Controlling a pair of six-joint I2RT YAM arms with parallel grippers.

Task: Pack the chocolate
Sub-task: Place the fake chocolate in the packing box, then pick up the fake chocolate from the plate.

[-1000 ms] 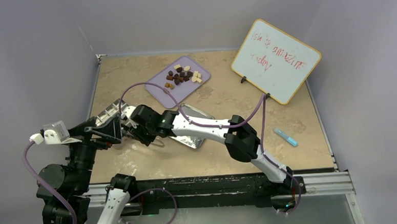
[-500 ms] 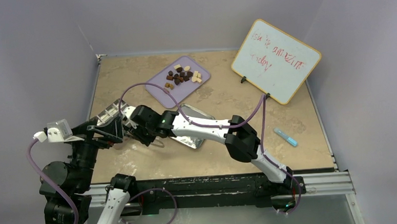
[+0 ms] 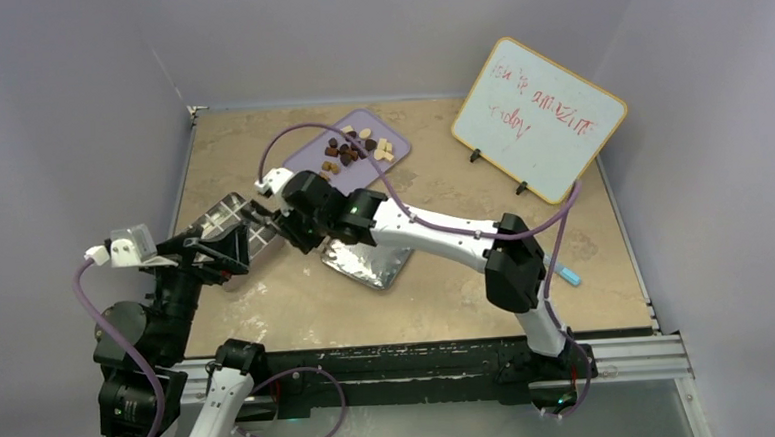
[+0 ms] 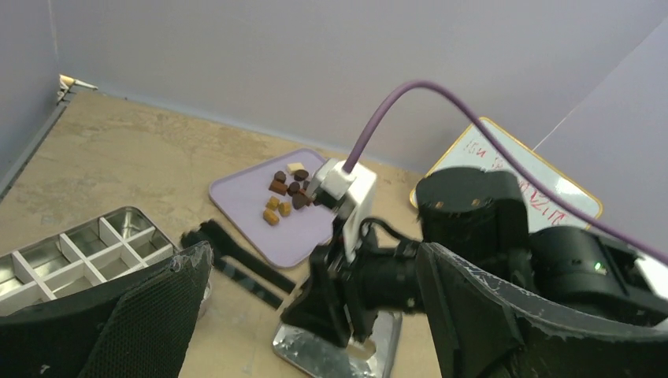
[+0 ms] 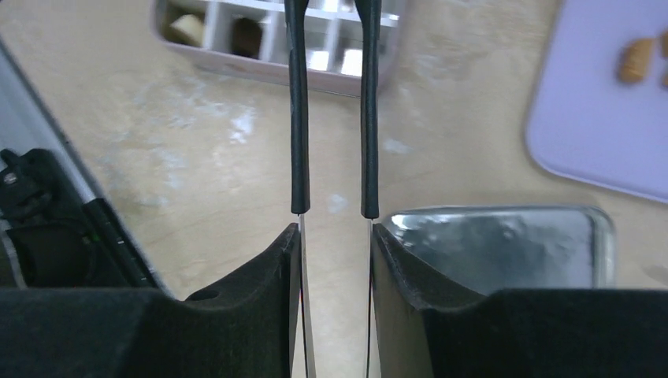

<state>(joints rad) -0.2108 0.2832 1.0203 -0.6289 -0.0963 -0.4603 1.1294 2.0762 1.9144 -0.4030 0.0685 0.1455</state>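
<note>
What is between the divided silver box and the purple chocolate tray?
Long black tweezers, held by the right gripper, reach across bare tabletop there. The left wrist view shows it clearly.

The left arm point(image 3: 154, 331) and right arm point(image 3: 419, 235) are wearing white shells between chunky black joints. A purple cable point(image 3: 304, 135) is trailing off each one to a small white camera box point(image 3: 273, 180) at the wrist. The left claw point(image 3: 227, 252) is showing black fingers point(image 4: 150, 315) with mesh-textured faces. A green light point(image 4: 596, 266) is glowing on the right arm's black housing.
</note>
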